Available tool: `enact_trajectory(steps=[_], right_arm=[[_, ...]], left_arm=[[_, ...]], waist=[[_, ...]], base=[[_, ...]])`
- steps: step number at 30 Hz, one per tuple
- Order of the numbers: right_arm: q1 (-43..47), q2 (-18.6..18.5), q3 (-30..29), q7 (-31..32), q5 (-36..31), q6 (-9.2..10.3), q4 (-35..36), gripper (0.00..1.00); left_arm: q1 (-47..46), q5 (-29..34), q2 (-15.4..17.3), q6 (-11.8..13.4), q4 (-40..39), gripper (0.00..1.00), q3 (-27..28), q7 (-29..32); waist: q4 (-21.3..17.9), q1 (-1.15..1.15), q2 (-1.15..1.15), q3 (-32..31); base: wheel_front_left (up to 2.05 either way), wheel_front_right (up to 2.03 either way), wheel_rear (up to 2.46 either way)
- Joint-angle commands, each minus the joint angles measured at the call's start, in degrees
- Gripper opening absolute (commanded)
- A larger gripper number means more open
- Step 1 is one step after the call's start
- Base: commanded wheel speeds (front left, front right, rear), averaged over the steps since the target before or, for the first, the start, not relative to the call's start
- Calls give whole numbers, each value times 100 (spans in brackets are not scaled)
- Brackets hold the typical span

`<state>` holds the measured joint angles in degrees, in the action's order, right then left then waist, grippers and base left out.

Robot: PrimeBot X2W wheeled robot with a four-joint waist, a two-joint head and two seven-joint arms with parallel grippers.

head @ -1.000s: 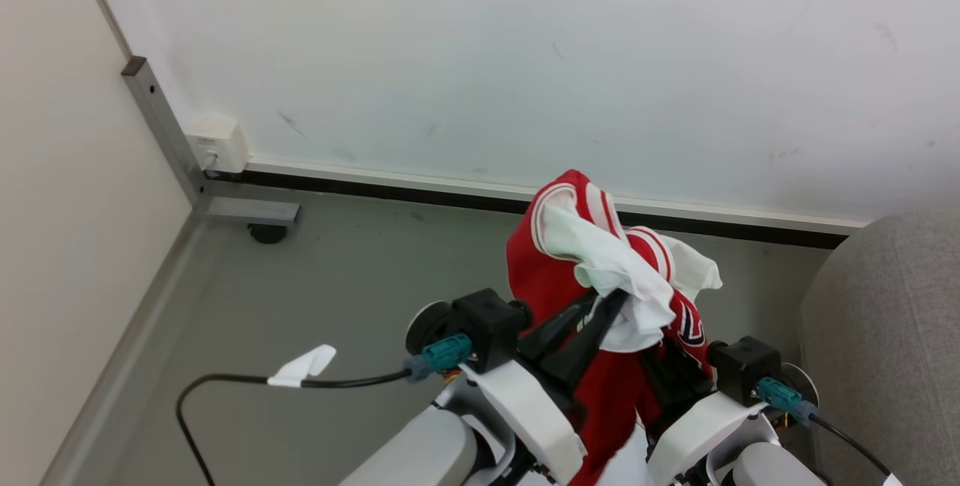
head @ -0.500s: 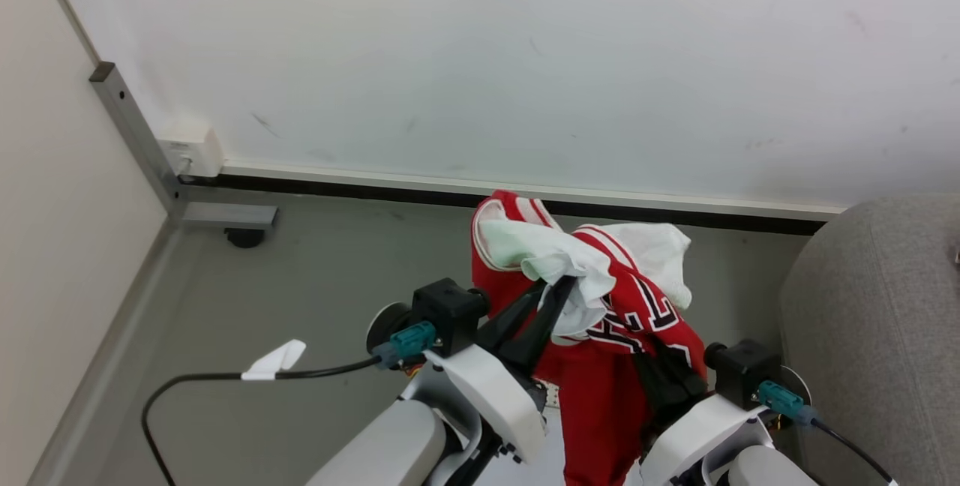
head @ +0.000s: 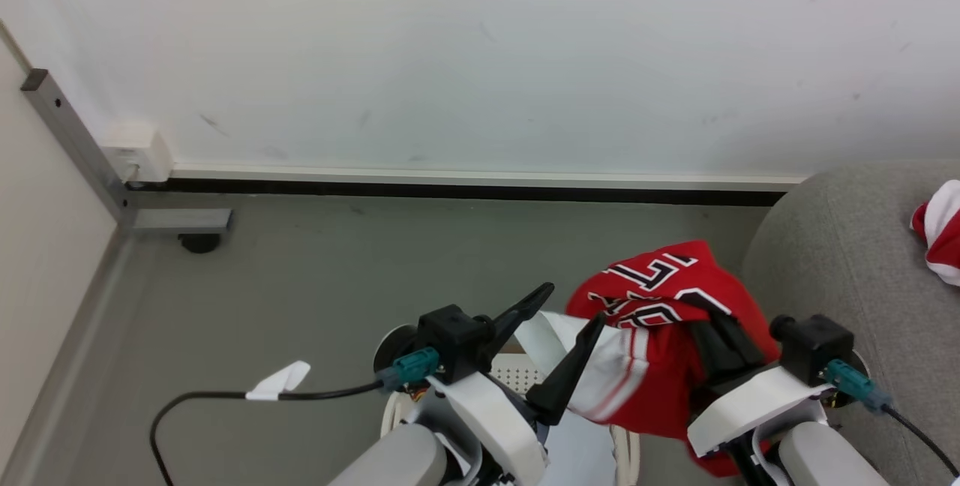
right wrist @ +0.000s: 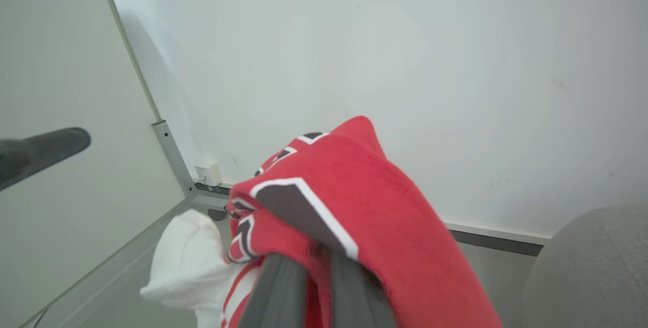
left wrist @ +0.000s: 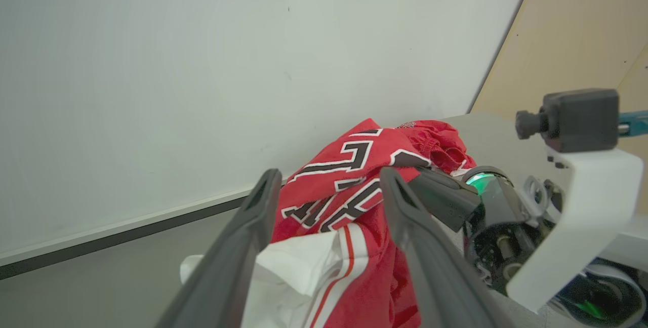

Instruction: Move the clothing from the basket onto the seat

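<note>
Quick look at where we're at. In the head view our left end effector [head: 572, 304] sits just below the middle of the frame, with its two dark fingers spread wide and gripping nothing. Our right end effector [head: 705, 328], lower right, is pinched tight on the soft red jersey with white trim and black-and-white lettering [head: 660, 291]. The cloth covers the fingertips.

The red jersey hangs bunched up in the air above the grey floor [head: 337, 268], just left of the rounded edge of the big grey fabric sofa [head: 840, 261] and not on it. Its white striped end droops toward the left fingers, and we can't tell if it touches them. A bit of the white perforated plastic basket [head: 516, 376] peeks out at bottom centre, under our arms. Another red-and-white striped garment [head: 936, 231] lies on the sofa at the right edge of the frame.

The left wrist view agrees: the fingers stand well apart, with the lettering showing in the middle beyond them. In the right wrist view, the two fingers at bottom centre are close together under the red cloth.
</note>
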<state>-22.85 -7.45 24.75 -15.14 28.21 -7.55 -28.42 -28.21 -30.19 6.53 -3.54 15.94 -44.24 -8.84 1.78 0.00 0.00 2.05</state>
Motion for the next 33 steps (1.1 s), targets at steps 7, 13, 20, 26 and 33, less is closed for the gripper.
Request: enact_trajectory(steps=[7,13,20,26,33], right_arm=[[78,-231,-553,1,-171,13,336,0],[141,-405,-996,0,-225,13,927,0],[297,-610,-1320,1,-285,13,1303,0],[418,-668,-1412,1,-304,13,1496,0],[494,-663,-1412,0,-325,13,1592,0]], left_arm=[[51,37,94,-33,-46,100,-57,-202],[-28,185,154,-21,-86,100,-72,-402],[-57,278,206,-4,11,100,-91,-484],[-86,312,210,3,121,100,-98,-523],[-129,372,197,35,235,100,-148,-552]], waist=[[-559,0,0,140],[-1116,0,0,236],[-1671,0,0,301],[-2226,0,0,375],[-2728,0,0,456]], base=[[0,0,0],[0,0,0],[0,0,0],[0,0,0],[0,0,0]])
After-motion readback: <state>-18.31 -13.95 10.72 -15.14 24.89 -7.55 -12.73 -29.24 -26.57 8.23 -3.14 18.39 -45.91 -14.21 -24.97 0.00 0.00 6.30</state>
